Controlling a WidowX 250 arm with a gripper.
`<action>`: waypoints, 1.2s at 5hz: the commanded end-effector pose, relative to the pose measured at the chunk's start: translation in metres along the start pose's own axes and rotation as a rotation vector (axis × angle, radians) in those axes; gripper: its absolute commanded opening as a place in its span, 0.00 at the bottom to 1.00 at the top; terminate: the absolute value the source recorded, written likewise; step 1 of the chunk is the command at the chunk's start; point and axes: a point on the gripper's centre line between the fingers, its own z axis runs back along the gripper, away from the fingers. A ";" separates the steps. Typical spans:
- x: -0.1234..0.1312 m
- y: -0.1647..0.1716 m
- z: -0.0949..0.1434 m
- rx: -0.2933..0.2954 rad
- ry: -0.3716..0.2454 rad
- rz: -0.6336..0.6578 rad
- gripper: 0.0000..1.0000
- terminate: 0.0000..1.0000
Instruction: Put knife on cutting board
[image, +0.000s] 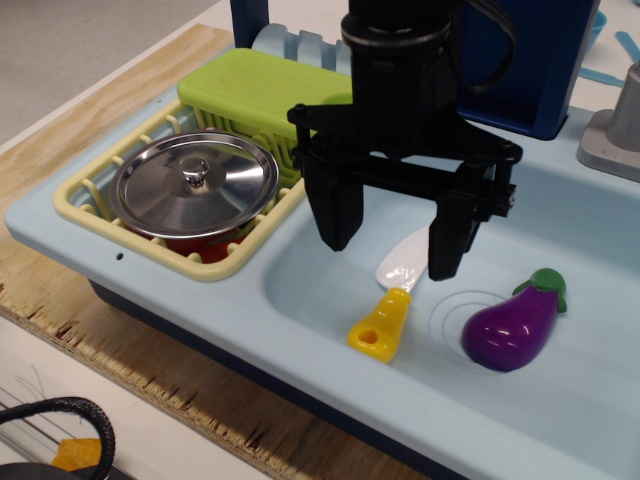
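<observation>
- Sink (330, 345): it's the biggest thing here & the knife lies down in its bowl. You must lift the knife up over the wall, or it could bump the rim & drop.
- Gripper (392, 245): it hangs over the knife w/ its two black fingers spread wide, holding nothing. One finger is over the blade end. If you go down like this, I think that finger may press on the blade, not go round it.
- Board (262, 85): it's the green block at the back, on the far end of the rack, leaning a bit I think. A knife let go too soon may slide off it.
- Rack (85, 205): the yellow rack is under the board. A dropped knife may slip btwn its bars.
- Lid (195, 185): shiny round lid in the rack, just by the board. Swing too low & you may knock it.
- Eggplant (512, 325): purple, near the knife, not touching. Go wide & you may push it.
- Knife (390, 300): small, flat on the sink floor, yellow handle twd you, white blade twd the back. The handle is fat & smooth so it may pop out of a weak grab.
</observation>
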 end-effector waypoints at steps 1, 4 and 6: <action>0.000 0.000 0.000 0.000 0.000 0.000 1.00 0.00; -0.001 0.004 -0.047 -0.019 -0.026 0.083 1.00 0.00; 0.003 0.004 -0.072 -0.043 -0.063 0.069 1.00 0.00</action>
